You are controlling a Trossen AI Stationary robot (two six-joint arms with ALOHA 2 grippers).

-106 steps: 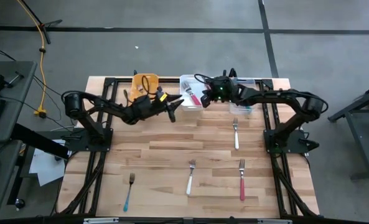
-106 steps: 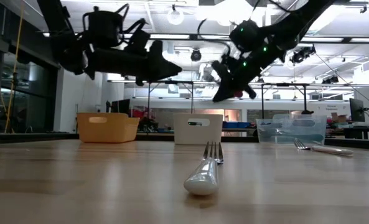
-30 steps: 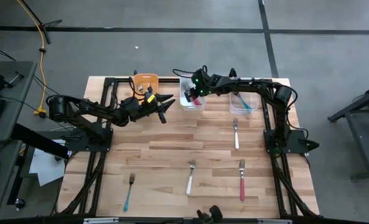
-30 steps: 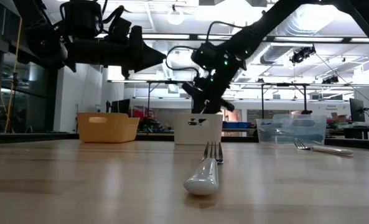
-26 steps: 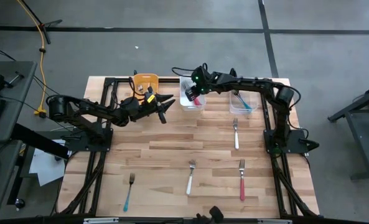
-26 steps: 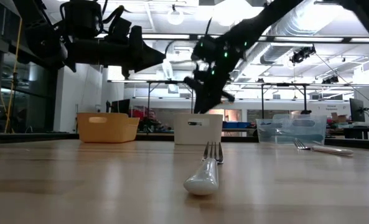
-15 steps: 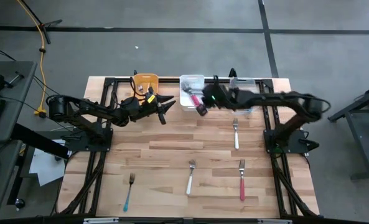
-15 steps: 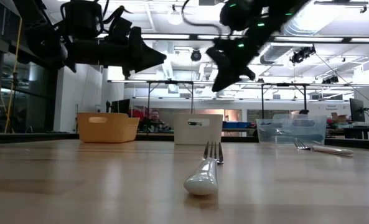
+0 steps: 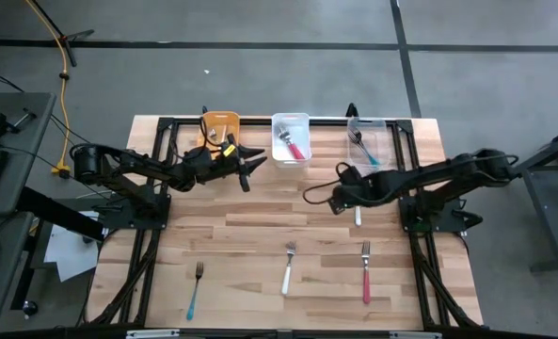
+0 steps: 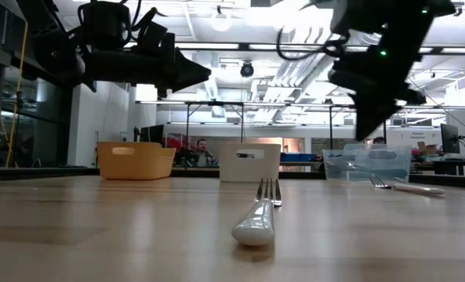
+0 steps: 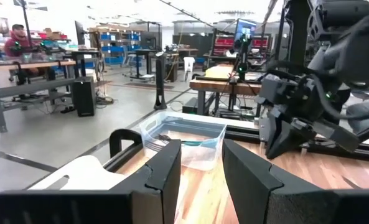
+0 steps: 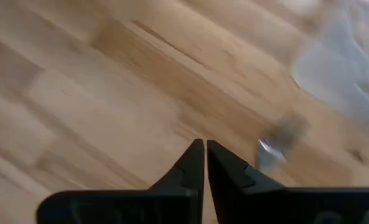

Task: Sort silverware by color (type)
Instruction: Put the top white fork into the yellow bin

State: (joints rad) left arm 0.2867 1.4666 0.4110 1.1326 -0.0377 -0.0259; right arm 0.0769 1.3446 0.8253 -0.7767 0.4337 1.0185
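Pincer of the right arm [image 9: 339, 200], shut and empty beside the white-handled fork [image 9: 357, 203] on the bench [image 9: 260, 226], risks shoving that fork instead of gripping it unless it opens, while the left pincer [image 9: 248, 166] waits part-open, empty.

**Layout on the table**

Standing in a row along the far edge: three bins, the left bin [image 9: 219, 123], middle bin [image 9: 291, 151] and right bin [image 9: 365, 147], the last two holding forks. Lying nearer, four forks: one [image 9: 357, 209] before the right bin, three along the front edge — left [image 9: 195, 291], centre [image 9: 288, 269], right [image 9: 365, 273]. Hovering beside the left bin, the left gripper [image 9: 247, 169]; beside the upper fork, the right gripper [image 9: 337, 201].
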